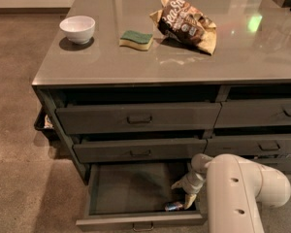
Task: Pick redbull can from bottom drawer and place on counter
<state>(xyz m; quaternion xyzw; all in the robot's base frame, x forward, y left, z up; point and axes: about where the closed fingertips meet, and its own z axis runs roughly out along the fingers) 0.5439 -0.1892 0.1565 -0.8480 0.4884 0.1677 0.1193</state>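
Observation:
The bottom drawer (136,220) is pulled open under the two closed drawers. The redbull can (173,207), blue and silver, lies on its side in the drawer's front right corner. My gripper (183,193) reaches down into the drawer's right side on the white arm (237,188), just above and right of the can. Its fingers are spread, one fingertip (189,201) beside the can, and it holds nothing. The counter (136,57) is the glossy grey top of the cabinet.
On the counter are a white bowl (77,28) at the left, a green and yellow sponge (136,39) and a brown snack bag (186,24). The middle drawer front (140,150) overhangs the open drawer. Brown floor lies to the left.

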